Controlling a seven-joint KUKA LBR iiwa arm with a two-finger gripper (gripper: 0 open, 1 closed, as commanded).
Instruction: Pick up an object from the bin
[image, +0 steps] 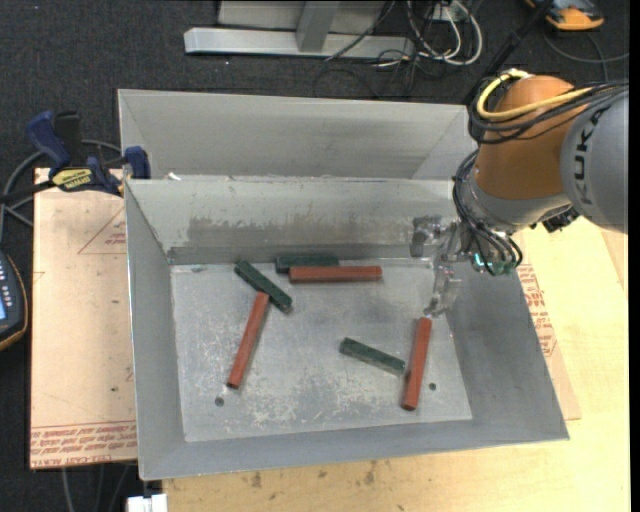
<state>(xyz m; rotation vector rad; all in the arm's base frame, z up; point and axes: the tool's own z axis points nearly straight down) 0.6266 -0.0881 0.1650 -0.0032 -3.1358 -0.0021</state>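
Note:
My gripper (438, 296) hangs at the bin's right side, just above the upper end of a red bar (417, 363) that lies almost upright along the right of the floor. Nothing shows in its grasp. A short dark green bar (371, 355) lies to the left of that red bar, its right end close to the bar's middle.
Near the back wall a second red bar (335, 272) lies flat with a green bar (305, 262) right behind it. At centre left another green bar (263, 285) crosses the top of a slanted red bar (248, 340). The orange-covered arm reaches in over the right rim.

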